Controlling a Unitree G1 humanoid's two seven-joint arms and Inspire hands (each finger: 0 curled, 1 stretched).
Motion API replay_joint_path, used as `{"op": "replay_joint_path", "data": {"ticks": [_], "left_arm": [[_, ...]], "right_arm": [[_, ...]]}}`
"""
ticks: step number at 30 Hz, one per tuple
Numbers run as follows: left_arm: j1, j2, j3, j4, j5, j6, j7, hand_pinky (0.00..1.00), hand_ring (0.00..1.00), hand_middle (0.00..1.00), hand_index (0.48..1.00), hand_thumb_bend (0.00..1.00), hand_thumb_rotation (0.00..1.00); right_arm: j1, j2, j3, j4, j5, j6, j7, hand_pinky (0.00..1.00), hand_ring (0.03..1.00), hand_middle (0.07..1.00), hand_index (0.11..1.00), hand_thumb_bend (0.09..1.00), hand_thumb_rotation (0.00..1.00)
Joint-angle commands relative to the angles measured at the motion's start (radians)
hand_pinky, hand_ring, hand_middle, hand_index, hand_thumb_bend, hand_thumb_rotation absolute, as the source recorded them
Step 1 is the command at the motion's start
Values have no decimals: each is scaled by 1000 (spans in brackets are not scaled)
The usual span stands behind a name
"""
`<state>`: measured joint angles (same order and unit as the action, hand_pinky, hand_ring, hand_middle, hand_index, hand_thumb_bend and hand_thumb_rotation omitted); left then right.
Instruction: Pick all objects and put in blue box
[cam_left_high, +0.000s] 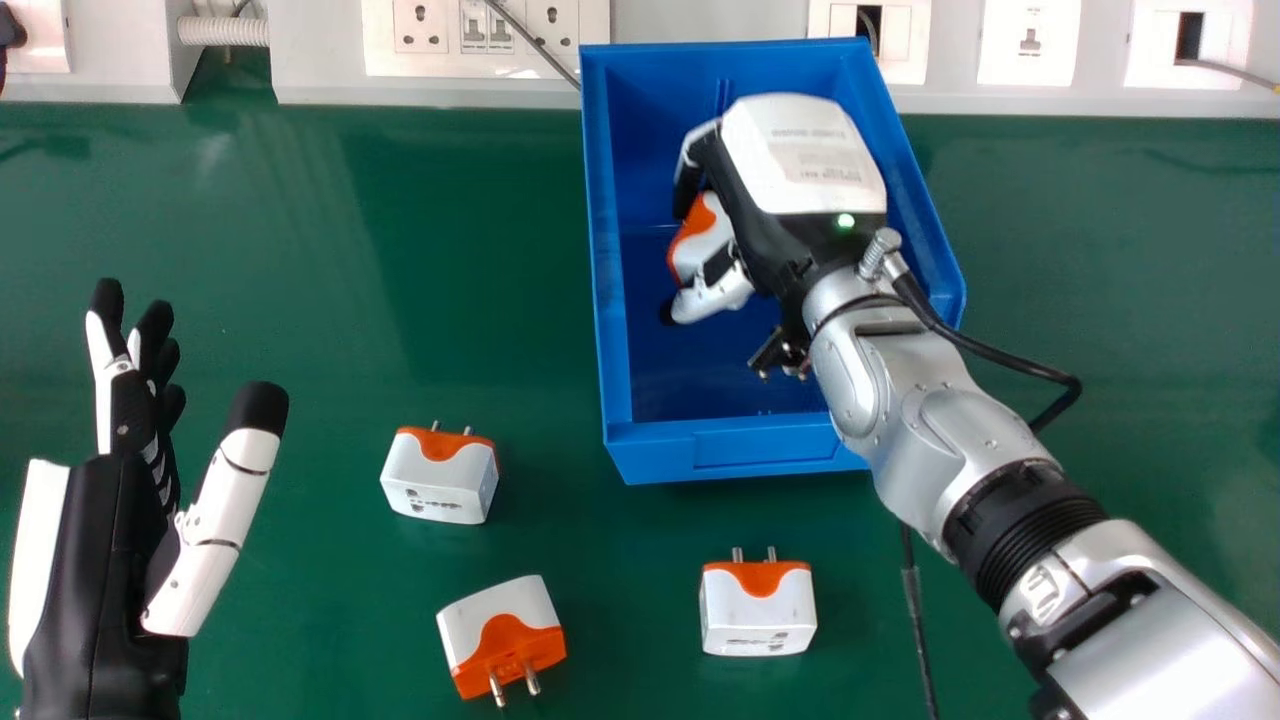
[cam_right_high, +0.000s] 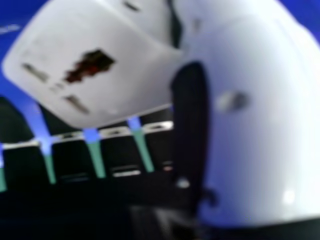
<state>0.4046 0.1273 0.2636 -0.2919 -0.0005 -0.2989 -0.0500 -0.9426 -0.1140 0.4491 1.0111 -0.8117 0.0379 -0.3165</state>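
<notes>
Nearest you, at the lower right, your right forearm (cam_left_high: 1130, 620) slants inward over the green table (cam_left_high: 300, 250). At the lower left, your left hand (cam_left_high: 100, 560) is idle, its fingers extended close together and its thumb (cam_left_high: 215, 530) standing apart, with nothing between them. Between the two arms, one plug (cam_left_high: 500, 640) lies on the table with its pins towards you. To its right, a second plug (cam_left_high: 758, 610) has its pins pointing away from you. A little farther off, left of the box, a third plug (cam_left_high: 440, 475) also points its pins away. Beyond them sits the blue box (cam_left_high: 596, 250), with your right hand (cam_left_high: 800, 160) inside its rim, pinching a fourth plug (cam_left_high: 703, 240) between curled fingers and thumb. In the right hand view, that plug's white socket face shows beside the thumb. Behind the box, white wall sockets (cam_left_high: 1030, 40) line the table's far edge.
</notes>
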Motion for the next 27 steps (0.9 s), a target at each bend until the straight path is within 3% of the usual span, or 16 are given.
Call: {"op": "replay_joint_path", "data": {"ticks": [1, 4, 10, 11, 14, 16, 20, 24, 27], "left_arm": [[3, -1, 9, -23, 0, -11, 9, 1000, 1000, 1000, 1000, 630, 772], [3, -2, 8, -22, 6, -13, 15, 1000, 1000, 1000, 1000, 643, 774], [2, 0, 5, -19, 3, -17, 15, 1000, 1000, 1000, 1000, 631, 778], [2, 0, 5, -19, 7, -19, 17, 1000, 1000, 1000, 1000, 631, 776], [3, -1, 3, -19, 9, -17, 19, 1000, 1000, 1000, 1000, 637, 785], [4, -4, 1, -22, 8, -13, 19, 1000, 1000, 1000, 1000, 645, 787], [5, -7, -3, -27, 6, -11, 18, 1000, 1000, 1000, 1000, 638, 785], [5, -6, -5, -26, 8, -15, 17, 1000, 1000, 1000, 1000, 656, 784], [1, -9, -8, -25, 1, -13, 15, 1000, 1000, 1000, 1000, 662, 777]], "right_arm": [[-52, 8, 5, -2, 14, 21, 4, 249, 339, 432, 483, 492, 135], [-45, 11, 2, 0, 35, 31, 14, 280, 381, 463, 495, 515, 22], [-43, 1, 38, -10, 20, 71, 31, 395, 488, 482, 500, 523, 0], [-39, -5, 42, -26, 19, 73, 38, 474, 576, 601, 606, 602, 25], [-23, -23, 63, -85, 2, 92, 61, 715, 821, 866, 833, 685, 152], [-15, -30, 76, -111, -5, 105, 71, 801, 902, 960, 923, 698, 254], [3, -35, 87, -149, -7, 117, 48, 865, 976, 998, 991, 723, 363], [17, -41, 93, -186, -17, 127, 20, 860, 985, 1000, 998, 748, 400], [28, -46, 90, -219, -16, 135, 27, 886, 997, 1000, 1000, 733, 419]]}}
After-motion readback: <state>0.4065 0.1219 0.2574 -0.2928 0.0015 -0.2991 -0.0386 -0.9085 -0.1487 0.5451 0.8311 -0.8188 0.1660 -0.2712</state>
